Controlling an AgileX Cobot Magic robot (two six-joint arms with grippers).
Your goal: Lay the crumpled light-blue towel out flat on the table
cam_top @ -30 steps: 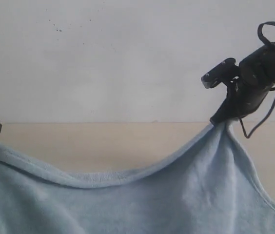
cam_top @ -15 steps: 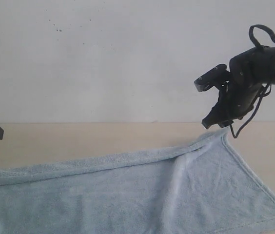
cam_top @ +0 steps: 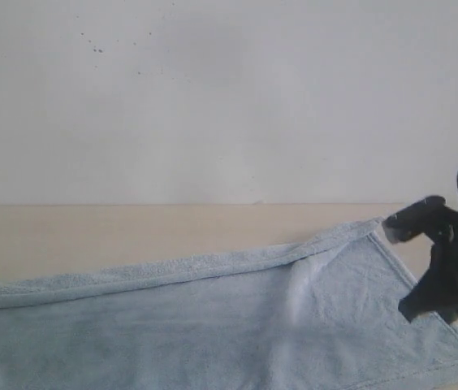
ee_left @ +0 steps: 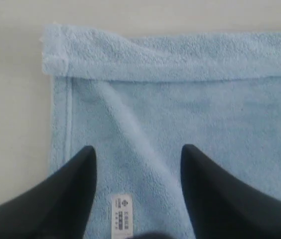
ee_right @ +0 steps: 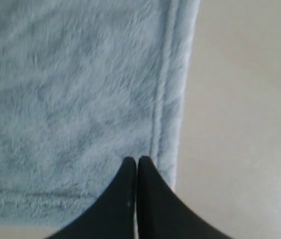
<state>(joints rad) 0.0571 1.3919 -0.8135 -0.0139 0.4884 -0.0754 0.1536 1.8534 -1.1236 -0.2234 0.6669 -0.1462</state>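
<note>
Soft limp towel (cam_top: 213, 317) is lying on table (cam_top: 131, 231), far edge folding over, probably pinchable there; left gripper (ee_left: 138, 149) gaping, right gripper (ee_right: 137, 160) closed, both empty.

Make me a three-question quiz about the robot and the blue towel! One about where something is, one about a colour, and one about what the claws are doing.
1. Where does the towel lie?
A. on the table
B. pinned to the wall
C. inside a basket

2. What colour is the towel?
A. red
B. light blue
C. dark green

3. Which gripper stands open?
A. only the left gripper
B. only the right gripper
C. both

Answers:
1. A, the towel is spread out across the pale tabletop in the exterior view.
2. B, it is pale blue in all three views.
3. A, the left gripper's fingertips stand well apart above the towel, while the right gripper's fingertips press together with no cloth between them.
</note>
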